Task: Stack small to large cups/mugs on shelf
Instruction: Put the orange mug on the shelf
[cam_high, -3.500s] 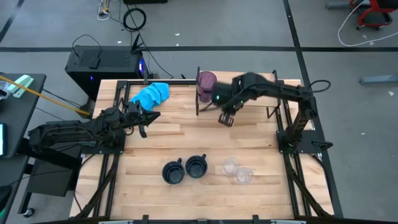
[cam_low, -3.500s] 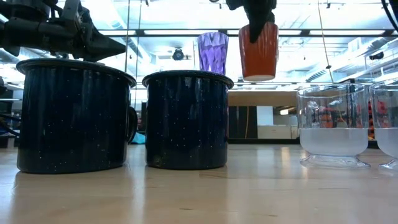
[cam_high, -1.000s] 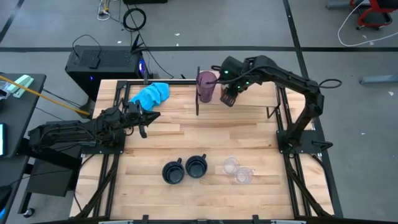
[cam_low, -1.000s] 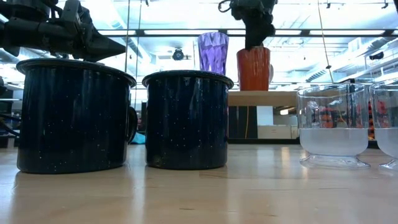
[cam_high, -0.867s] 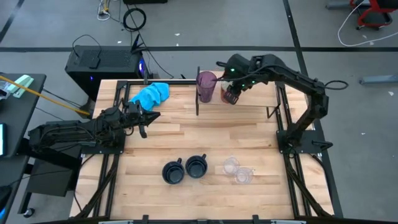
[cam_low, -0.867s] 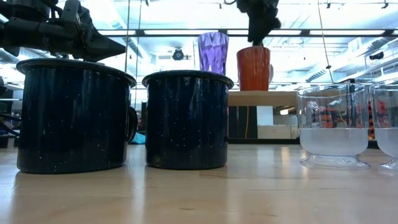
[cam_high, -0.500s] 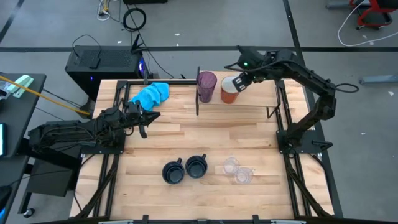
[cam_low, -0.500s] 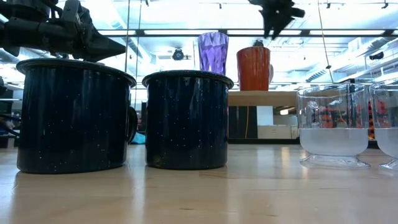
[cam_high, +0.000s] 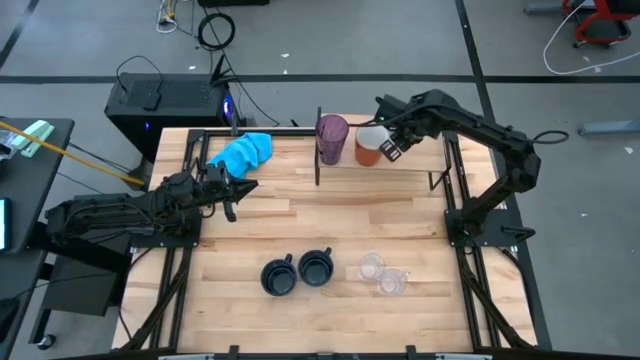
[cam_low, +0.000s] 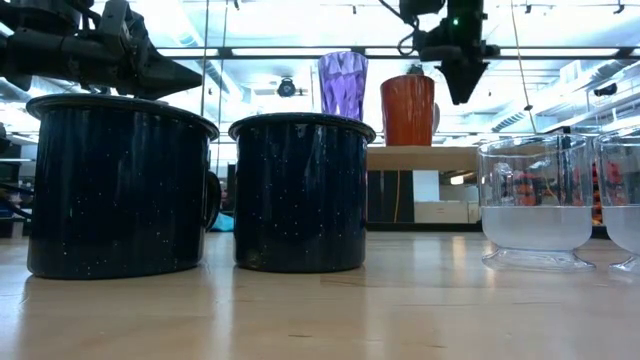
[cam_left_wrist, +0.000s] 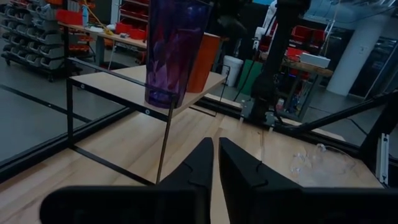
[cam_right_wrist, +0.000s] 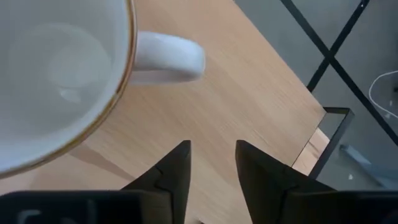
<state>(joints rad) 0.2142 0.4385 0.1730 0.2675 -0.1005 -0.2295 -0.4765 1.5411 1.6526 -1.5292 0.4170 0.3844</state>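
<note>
Up over the shelf (cam_high: 400, 172), the right gripper (cam_high: 391, 150) hangs just beside the orange mug (cam_high: 368, 146), with its fingers parted and nothing between them. It sits off to the side of the mug where the white handle (cam_right_wrist: 166, 57) sticks out, and does not touch it. In the right wrist view bare wood shows under the two fingers, and the corner of the shelf with its black edge is close by. The orange mug stands upright on the shelf, and the purple tumbler (cam_high: 331, 139) stands upright just beside it, nearer the shelf's end with the thin black post (cam_left_wrist: 164, 151). The rest of the shelf top past the gripper is bare wood.

Down on the table (cam_high: 300, 215), the two navy mugs (cam_high: 297, 272) sit side by side near the front edge, almost touching. The two clear cups (cam_high: 381, 275) sit close to them, also near the front. A wide stretch of bare table lies between these cups and the shelf.

The left gripper (cam_high: 235, 192) waits high over the left side of the table, its fingers closed together on nothing. A blue cloth (cam_high: 243, 151) lies near the back edge, beside the shelf
</note>
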